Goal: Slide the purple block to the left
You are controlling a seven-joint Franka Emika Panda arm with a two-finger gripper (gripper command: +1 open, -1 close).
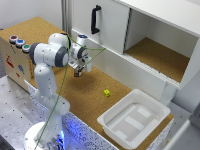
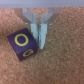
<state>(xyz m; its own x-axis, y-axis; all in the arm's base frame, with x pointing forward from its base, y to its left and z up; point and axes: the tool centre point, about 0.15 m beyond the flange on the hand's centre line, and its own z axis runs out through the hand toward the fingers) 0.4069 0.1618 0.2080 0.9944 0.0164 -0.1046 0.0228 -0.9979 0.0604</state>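
The purple block (image 2: 22,44) is a small cube with a yellow O on top and a G on its side, resting on the cork surface. In the wrist view it lies right beside my gripper (image 2: 38,41), against the outside of one finger and not between the two. The fingers (image 2: 44,36) stand close together with only a narrow gap and nothing held in it. In the exterior view the gripper (image 1: 78,71) is low over the cork table (image 1: 90,95), close to the white cabinet; the block shows as a dark shape just below the gripper.
A tiny yellow-green block (image 1: 106,92) lies on the cork toward the exterior view's right. A white tray (image 1: 132,119) sits at the table's near right corner. The white cabinet (image 1: 115,30) with an open compartment lines the back. A wooden button box (image 1: 15,50) stands at the left.
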